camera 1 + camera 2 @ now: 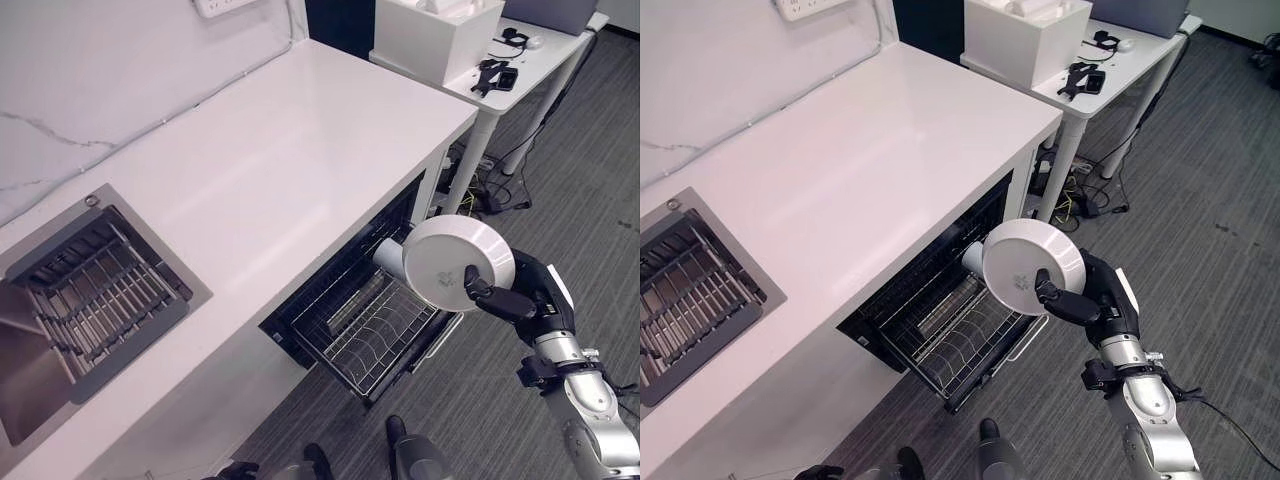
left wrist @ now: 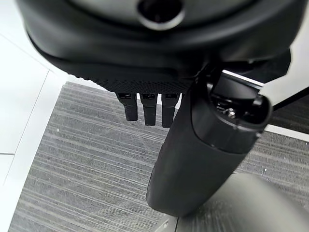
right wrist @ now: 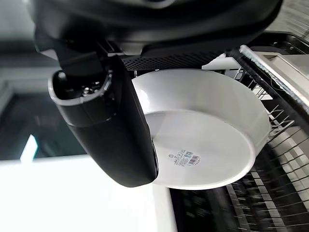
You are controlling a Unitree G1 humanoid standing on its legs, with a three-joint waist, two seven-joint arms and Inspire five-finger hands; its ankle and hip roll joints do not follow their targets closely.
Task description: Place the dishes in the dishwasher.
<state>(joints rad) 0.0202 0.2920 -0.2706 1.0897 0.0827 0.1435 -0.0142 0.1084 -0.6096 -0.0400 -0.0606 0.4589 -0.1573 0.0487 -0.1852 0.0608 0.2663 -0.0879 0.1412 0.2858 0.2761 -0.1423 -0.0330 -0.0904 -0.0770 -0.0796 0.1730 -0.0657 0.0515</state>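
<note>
Right wrist view shows the right hand (image 3: 111, 125) pinching a round white ceramic plate (image 3: 207, 140) on edge above the pulled-out black wire dishwasher rack (image 1: 375, 335), likely for slotting upright.

Sink (image 1: 85, 300) set in counter (image 1: 280, 160) at left, pulled-out dishwasher rack (image 1: 375, 335) below counter's front edge, plate (image 1: 458, 262) above rack

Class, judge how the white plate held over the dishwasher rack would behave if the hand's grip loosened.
The white plate looks stiff and glazed, so probably slippery. The right hand pinches it at the rim, tilted on edge above the rack; it would likely slide out. It looks ceramic, so a drop might chip it.
</note>
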